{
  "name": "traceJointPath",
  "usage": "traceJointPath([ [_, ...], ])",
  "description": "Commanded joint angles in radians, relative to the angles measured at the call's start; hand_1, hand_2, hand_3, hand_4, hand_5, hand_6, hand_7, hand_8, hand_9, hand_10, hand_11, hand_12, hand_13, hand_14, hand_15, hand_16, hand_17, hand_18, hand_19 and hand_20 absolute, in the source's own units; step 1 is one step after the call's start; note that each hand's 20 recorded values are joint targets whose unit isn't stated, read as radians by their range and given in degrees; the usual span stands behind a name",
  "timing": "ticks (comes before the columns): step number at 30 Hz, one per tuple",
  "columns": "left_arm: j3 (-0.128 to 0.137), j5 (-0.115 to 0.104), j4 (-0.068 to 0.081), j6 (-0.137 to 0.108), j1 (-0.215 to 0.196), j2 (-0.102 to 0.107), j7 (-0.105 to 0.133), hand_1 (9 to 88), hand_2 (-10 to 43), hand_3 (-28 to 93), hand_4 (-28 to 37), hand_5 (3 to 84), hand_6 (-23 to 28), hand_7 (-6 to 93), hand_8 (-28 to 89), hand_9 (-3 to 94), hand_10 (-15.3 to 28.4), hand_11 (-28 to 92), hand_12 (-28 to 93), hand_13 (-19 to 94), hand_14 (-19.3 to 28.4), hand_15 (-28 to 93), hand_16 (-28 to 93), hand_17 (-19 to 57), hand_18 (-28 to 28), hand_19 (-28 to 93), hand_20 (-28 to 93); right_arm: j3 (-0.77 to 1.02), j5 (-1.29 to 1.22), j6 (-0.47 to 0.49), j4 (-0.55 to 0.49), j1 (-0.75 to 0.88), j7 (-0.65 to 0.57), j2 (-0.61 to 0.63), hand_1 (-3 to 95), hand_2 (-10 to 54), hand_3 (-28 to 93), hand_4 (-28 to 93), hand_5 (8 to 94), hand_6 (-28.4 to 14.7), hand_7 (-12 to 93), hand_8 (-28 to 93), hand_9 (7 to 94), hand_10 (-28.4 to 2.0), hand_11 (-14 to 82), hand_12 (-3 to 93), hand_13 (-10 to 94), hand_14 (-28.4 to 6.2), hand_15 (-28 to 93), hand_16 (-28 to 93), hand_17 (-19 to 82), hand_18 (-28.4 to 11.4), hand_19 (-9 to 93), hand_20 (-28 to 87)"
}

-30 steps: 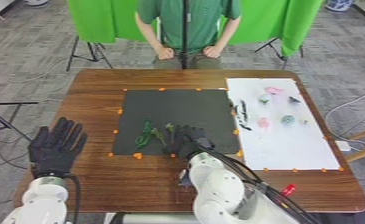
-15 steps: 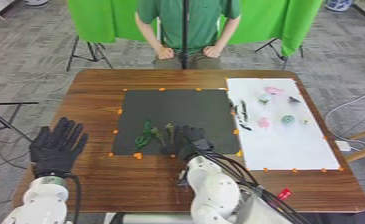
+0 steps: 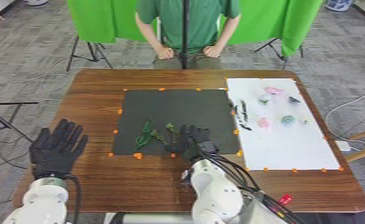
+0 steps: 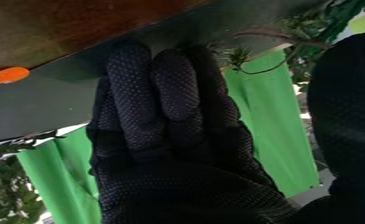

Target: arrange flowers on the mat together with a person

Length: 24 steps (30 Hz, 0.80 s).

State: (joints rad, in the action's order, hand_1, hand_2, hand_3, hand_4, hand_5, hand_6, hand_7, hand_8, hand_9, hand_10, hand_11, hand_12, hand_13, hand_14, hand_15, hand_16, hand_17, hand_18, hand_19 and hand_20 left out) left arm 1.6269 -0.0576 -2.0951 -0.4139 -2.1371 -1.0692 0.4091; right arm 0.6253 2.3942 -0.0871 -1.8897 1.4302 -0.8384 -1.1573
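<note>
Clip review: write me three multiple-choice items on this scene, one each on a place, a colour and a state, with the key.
1. Where does the white sheet lie?
A) Left of the dark mat
B) Right of the dark mat
C) Under the dark mat

2. What colour are the sprigs on the mat?
A) Green
B) Red
C) White

3. How is the left robot hand?
A) Curled into a fist
B) Pinching a flower
C) Open

Key:
1 B: the head view shows it along the mat's right side.
2 A: they look green against the dark mat.
3 C: its fingers are straight.
</note>
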Motion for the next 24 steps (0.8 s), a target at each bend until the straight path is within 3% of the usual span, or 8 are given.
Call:
traceJointPath([
  [1, -0.002, 0.002, 0.004, -0.020, -0.011, -0.015, -0.021, 29.7, 14.3, 77, -28.3, 50.7, 9.7, 21.2, -12, 44.1, 14.8, 27, 8, 33, 17.1, 43, -11, -6.5, 16.4, 44, 11, -0.007, 0.014, 0.015, 0.022, 0.026, 0.000, 0.012, 30.5, -9.5, 68, -28, 50.5, -11.4, 52, -19, 56.3, -23.6, 56.9, 35.4, 52, -21.5, 67, 18, 16, -28.4, 72, 17],
  [5, 0.002, 0.002, 0.004, -0.016, -0.012, -0.017, -0.022, 29.8, 14.3, 77, -28.3, 50.7, 9.8, 21.1, -12, 44.0, 14.8, 28, 8, 33, 17.1, 43, -11, -6.5, 16.4, 44, 11, -0.012, 0.027, 0.003, 0.008, 0.025, -0.001, 0.025, 29.3, -9.5, 66, -28, 49.3, -11.9, 55, -22, 55.6, -24.0, 56.8, 35.3, 52, -21.8, 66, 18, 16, -28.4, 72, 17],
  [9, 0.002, 0.007, 0.006, -0.018, -0.011, -0.018, -0.028, 29.8, 14.4, 77, -28.3, 50.8, 9.9, 21.1, -12, 44.0, 14.9, 28, 8, 33, 17.1, 44, -11, -6.5, 16.4, 44, 11, -0.008, 0.031, -0.006, 0.005, 0.032, -0.005, 0.028, 28.5, -9.5, 67, -28, 48.2, -14.0, 39, -16, 52.7, -25.4, 56.0, 34.4, 51, -22.4, 65, 16, 16, -28.4, 72, 17],
  [12, 0.003, 0.007, 0.004, -0.018, -0.016, -0.018, -0.028, 29.7, 14.4, 77, -28.3, 50.6, 9.9, 21.1, -12, 43.9, 15.0, 28, 8, 33, 17.1, 44, -11, -6.5, 16.4, 44, 11, -0.010, 0.034, -0.010, -0.001, 0.035, 0.000, 0.032, 28.4, -9.5, 67, -28, 45.1, -17.1, 21, -8, 50.4, -26.1, 56.4, 34.0, 50, -22.9, 65, 16, 16, -28.4, 73, 17],
  [13, -0.003, -0.008, 0.003, -0.017, -0.018, -0.002, -0.011, 29.8, 14.4, 77, -28.3, 50.4, 9.9, 21.1, -12, 43.9, 15.0, 28, 8, 33, 17.1, 44, -11, -6.5, 16.4, 44, 11, -0.014, 0.039, -0.019, -0.001, 0.034, 0.003, 0.033, 28.4, -9.5, 67, -28, 43.6, -18.3, 17, -8, 49.5, -26.5, 56.4, 34.0, 49, -23.2, 65, 15, 16, -28.4, 73, 17],
  [18, -0.001, 0.001, 0.003, -0.020, -0.016, -0.011, -0.022, 29.8, 14.4, 77, -28.3, 49.9, 9.9, 21.1, -12, 43.7, 15.1, 28, 8, 33, 17.2, 44, -11, -6.5, 16.4, 44, 11, -0.025, 0.066, -0.045, 0.002, 0.028, 0.017, 0.035, 28.4, -9.5, 68, -28, 36.3, -21.9, 5, -7, 44.4, -28.0, 53.6, 31.5, 47, -24.0, 66, 15, 16, -28.4, 73, 16],
  [24, -0.005, 0.001, 0.003, -0.018, -0.015, -0.015, -0.026, 29.8, 14.4, 77, -28.3, 49.5, 10.0, 21.0, -12, 43.5, 15.1, 28, 8, 33, 17.1, 44, -11, -6.5, 16.4, 45, 11, -0.023, -0.013, -0.087, -0.009, 0.014, 0.019, 0.028, 25.7, -8.8, 66, -28, 28.4, -22.9, 2, -6, 40.2, -28.4, 28.5, 19.1, 41, -25.6, 58, 9, 14, -28.4, 70, 12],
])
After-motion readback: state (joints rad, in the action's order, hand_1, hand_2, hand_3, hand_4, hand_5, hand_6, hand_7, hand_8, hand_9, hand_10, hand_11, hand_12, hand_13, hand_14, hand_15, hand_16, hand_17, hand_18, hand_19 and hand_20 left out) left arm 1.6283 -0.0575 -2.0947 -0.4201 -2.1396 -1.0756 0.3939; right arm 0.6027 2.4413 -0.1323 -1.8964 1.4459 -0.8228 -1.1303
